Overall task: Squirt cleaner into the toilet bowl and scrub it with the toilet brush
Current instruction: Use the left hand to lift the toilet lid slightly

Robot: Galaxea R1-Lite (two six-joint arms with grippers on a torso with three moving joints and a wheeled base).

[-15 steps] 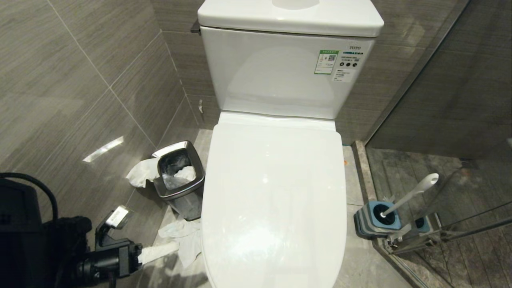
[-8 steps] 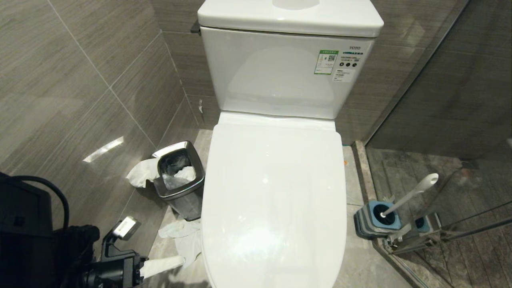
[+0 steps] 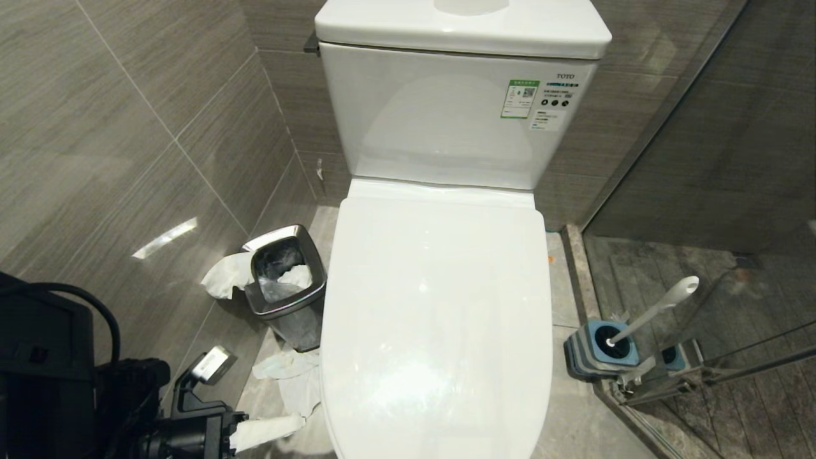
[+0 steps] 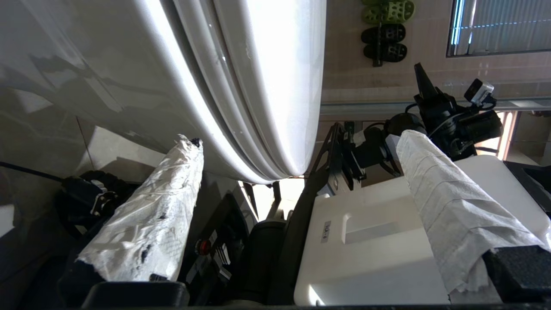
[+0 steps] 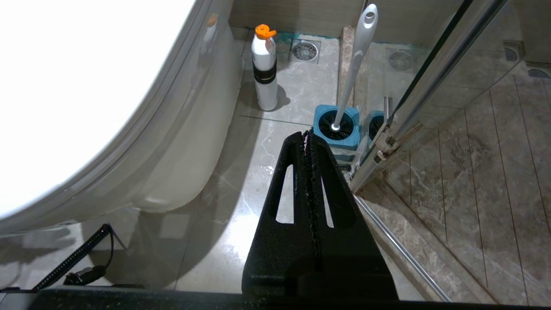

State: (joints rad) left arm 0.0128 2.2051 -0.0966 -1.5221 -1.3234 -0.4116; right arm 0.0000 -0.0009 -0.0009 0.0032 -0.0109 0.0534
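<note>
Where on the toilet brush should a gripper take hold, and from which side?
On the upper white handle of the toilet brush, which leans up and away from its blue-grey holder. The glass partition stands close behind, so probably come from the toilet's side, jaws across the slim shaft.

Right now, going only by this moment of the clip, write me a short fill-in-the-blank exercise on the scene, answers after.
1. The toilet lid is ____.
2. The toilet brush stands in a ____ holder.
3. The bottle on the floor has an ____ cap.
4. The right tool is ____, while the left tool is open.

Answers: closed; blue; orange; shut
</note>
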